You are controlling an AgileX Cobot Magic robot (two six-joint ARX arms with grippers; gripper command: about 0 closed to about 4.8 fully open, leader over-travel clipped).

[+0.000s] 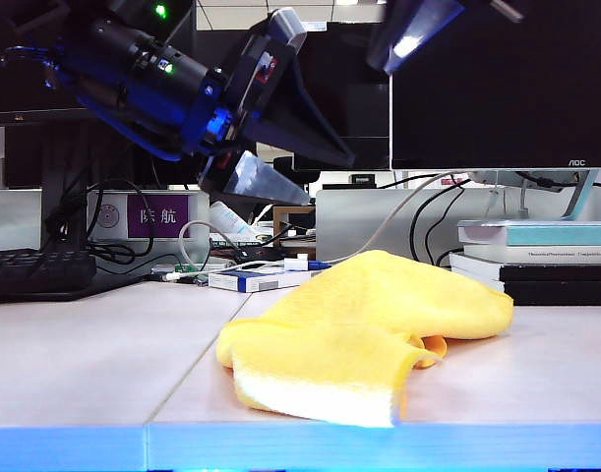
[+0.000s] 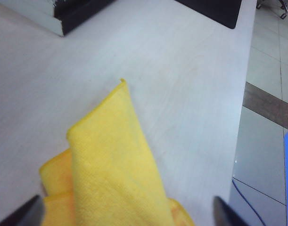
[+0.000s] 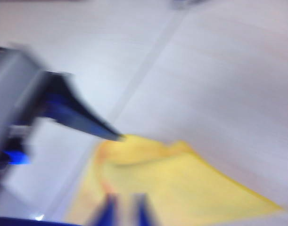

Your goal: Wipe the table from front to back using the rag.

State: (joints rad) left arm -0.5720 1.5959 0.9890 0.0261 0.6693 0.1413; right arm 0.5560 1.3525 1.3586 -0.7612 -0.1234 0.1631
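The yellow rag (image 1: 379, 324) lies crumpled on the pale table (image 1: 84, 354), right of the seam, and one corner reaches the blue front edge. My left gripper (image 1: 330, 182) hangs above the rag's back left. It is wide open, and the rag (image 2: 115, 160) shows below between the dark fingertips (image 2: 26, 214). My right gripper (image 1: 403, 44) is high over the rag at the top of the exterior view. In the blurred right wrist view its fingers (image 3: 108, 209) stand a narrow gap apart with nothing in them, over the rag (image 3: 181, 183). A left gripper finger (image 3: 82, 120) points at the rag's corner.
A small white-and-blue box (image 1: 246, 280) and cables lie behind the rag. A stack of books (image 1: 536, 256) sits at the back right under a monitor (image 1: 497, 88). A black keyboard (image 1: 34, 270) is at the back left. The floor (image 2: 266, 141) shows beyond the table's front edge.
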